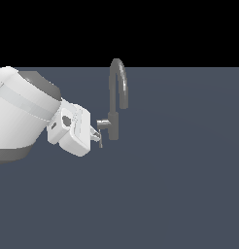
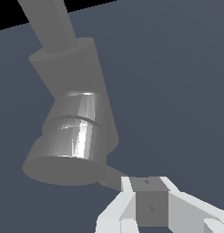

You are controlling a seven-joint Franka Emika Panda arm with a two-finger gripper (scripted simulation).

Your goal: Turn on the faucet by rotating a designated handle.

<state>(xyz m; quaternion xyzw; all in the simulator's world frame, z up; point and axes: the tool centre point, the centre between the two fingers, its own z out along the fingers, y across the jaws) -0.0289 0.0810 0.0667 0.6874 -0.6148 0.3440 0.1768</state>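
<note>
The grey faucet [image 1: 113,121] stands upright on the floor, its arched gooseneck spout [image 1: 120,78] rising above the post. The handle [image 1: 100,138] is a thin lever hanging from a short stub [image 1: 103,123] on the side of the post towards the exterior view's left. My gripper [image 1: 95,134] reaches in from that side, at the lever. In the wrist view the grey lever [image 2: 151,205] runs behind the fingertips [image 2: 150,198], not between them. The faucet post [image 2: 73,91] fills that view behind.
The white arm and wrist [image 1: 24,114] fill the exterior view's left. The faucet stands on a flat blue-grey floor [image 1: 179,185] with nothing else on it. The background above the floor is black.
</note>
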